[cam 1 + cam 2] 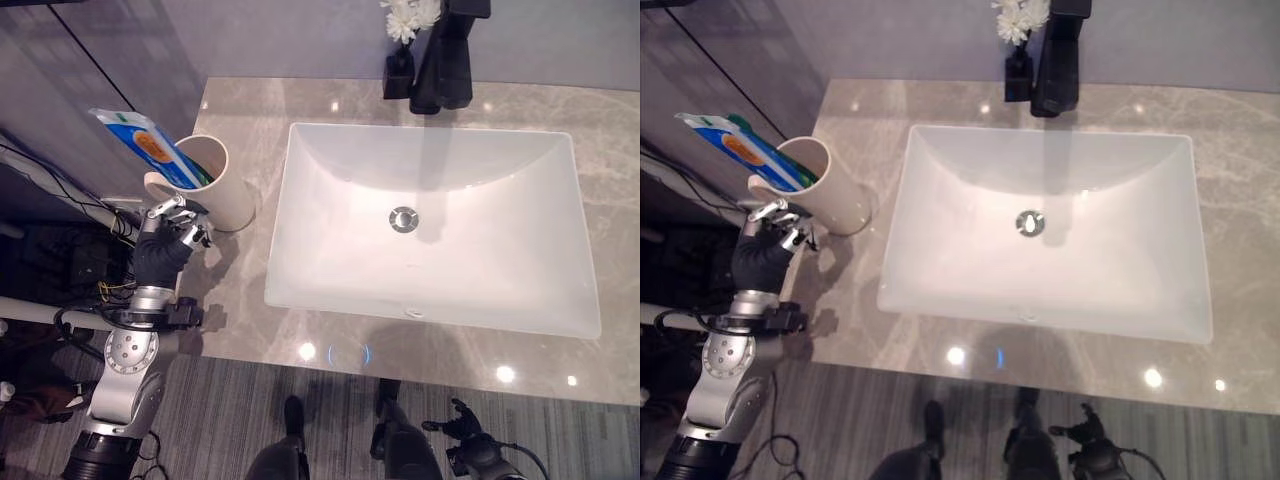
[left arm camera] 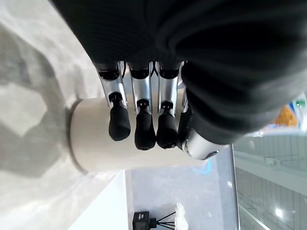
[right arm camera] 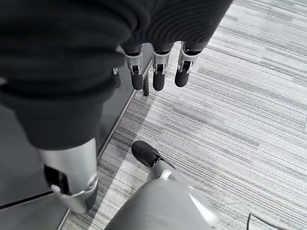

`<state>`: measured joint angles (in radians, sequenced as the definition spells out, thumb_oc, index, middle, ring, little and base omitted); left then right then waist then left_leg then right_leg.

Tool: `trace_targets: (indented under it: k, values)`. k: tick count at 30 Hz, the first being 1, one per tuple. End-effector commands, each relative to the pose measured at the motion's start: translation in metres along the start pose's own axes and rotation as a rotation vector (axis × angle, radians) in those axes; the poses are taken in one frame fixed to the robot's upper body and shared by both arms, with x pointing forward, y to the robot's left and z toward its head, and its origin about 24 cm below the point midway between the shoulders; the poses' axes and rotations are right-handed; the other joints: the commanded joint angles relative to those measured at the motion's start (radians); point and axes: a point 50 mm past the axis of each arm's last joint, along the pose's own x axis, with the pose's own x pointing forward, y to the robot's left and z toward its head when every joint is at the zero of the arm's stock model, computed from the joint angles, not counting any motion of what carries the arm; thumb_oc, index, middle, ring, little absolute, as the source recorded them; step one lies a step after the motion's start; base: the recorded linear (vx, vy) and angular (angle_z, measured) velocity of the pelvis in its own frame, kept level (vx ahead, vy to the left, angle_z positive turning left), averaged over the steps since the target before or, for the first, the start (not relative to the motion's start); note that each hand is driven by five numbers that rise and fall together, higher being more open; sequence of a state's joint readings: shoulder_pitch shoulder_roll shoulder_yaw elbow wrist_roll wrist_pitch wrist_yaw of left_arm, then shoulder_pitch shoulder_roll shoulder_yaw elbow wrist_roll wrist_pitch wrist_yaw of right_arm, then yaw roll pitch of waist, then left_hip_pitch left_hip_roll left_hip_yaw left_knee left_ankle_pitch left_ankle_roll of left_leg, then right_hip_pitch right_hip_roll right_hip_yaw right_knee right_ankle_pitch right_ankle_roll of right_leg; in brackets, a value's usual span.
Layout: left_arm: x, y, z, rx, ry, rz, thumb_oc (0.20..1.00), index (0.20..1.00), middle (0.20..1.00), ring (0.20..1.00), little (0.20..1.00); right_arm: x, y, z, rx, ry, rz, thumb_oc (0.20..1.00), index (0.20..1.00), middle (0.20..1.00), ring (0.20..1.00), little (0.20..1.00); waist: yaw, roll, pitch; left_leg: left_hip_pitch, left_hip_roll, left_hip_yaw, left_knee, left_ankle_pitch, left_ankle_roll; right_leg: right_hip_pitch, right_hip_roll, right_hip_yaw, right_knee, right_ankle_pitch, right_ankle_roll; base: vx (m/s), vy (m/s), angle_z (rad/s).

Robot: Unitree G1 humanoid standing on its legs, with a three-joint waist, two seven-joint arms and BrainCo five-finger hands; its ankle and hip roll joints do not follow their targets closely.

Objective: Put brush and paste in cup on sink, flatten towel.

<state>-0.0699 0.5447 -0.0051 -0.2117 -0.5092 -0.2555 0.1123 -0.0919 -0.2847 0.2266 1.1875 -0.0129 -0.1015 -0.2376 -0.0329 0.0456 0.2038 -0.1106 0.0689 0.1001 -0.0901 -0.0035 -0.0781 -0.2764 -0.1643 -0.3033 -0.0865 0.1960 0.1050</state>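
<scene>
- Countertop (image 1: 250, 310): grey marbled slab; we use the basin set into it as our reference for everything else.
- Basin (image 1: 520, 290): white rectangular sink with a metal drain (image 1: 403, 219) at its centre. We see no brush or paste lying in it.
- Faucet (image 1: 445, 60): black, upright at the basin's back edge, with a small dark vase of white flowers (image 1: 405, 40) just beside it on the robot's left.
- Cup (image 1: 225, 190): cream, standing on the counter just off the basin's left edge, apart from the rim.
- Paste tube (image 1: 145, 145): blue, white and orange, leaning out of the cup's mouth, away from the basin. A green strip (image 1: 737, 122) shows behind it; we cannot tell whether that is the brush.
- Left hand (image 1: 180, 225): at the cup's outer side, further from the basin than the cup. In the wrist view its fingers (image 2: 139, 129) lie side by side, bent over the cup wall; we cannot tell if they touch it, and nothing is pinched in them.
- Right hand (image 1: 470, 430): below the basin's front edge, over the striped floor. Wrist view shows the fingers (image 3: 158, 76) hanging loose and slightly apart, holding nothing.
</scene>
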Motion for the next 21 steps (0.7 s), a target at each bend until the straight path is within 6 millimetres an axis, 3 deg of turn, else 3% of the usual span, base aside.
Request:
trace_targets:
  k: [1,7,16,21]
  values:
    - [0.01,0.011,0.016,0.064,-0.107,0.041,0.2,0.2,0.2,0.2,0.2,-0.002,0.013,0.001,-0.004,0.01,0.031,1.0,1.0,1.0,1.0,1.0,-0.012,-0.037,-0.031,0.0,-0.024,0.004,0.003,-0.008,0.001,0.006,-0.013,0.089,0.011,-0.03,0.056,0.02,-0.003,-0.05]
    - [0.01,0.012,0.013,0.063,-0.09,0.056,0.2,0.2,0.2,0.2,0.2,-0.003,0.012,-0.003,-0.01,0.026,0.031,1.0,1.0,1.0,1.0,1.0,-0.017,-0.037,-0.037,0.005,-0.019,0.013,0.003,-0.011,0.0,0.005,-0.008,0.094,0.01,-0.033,0.055,0.01,-0.006,-0.08]
    - [-0.011,0.017,-0.003,0.071,0.033,0.019,0.2,0.2,0.2,0.2,0.2,-0.003,0.012,-0.005,-0.003,0.031,0.037,1.0,1.0,1.0,1.0,1.0,-0.017,-0.035,-0.049,0.016,-0.013,0.019,0.003,-0.016,0.0,0.016,0.001,0.094,0.008,-0.044,0.052,0.0,0.0,0.0]
    - [-0.012,0.018,-0.006,0.066,0.058,0.017,0.2,0.2,0.2,0.2,0.2,-0.003,0.013,-0.001,-0.002,0.017,0.042,1.0,1.0,1.0,1.0,1.0,-0.02,-0.037,-0.05,0.016,-0.012,0.021,0.003,-0.016,-0.001,0.015,0.004,0.092,0.008,-0.047,0.05,0.0,0.0,0.0]
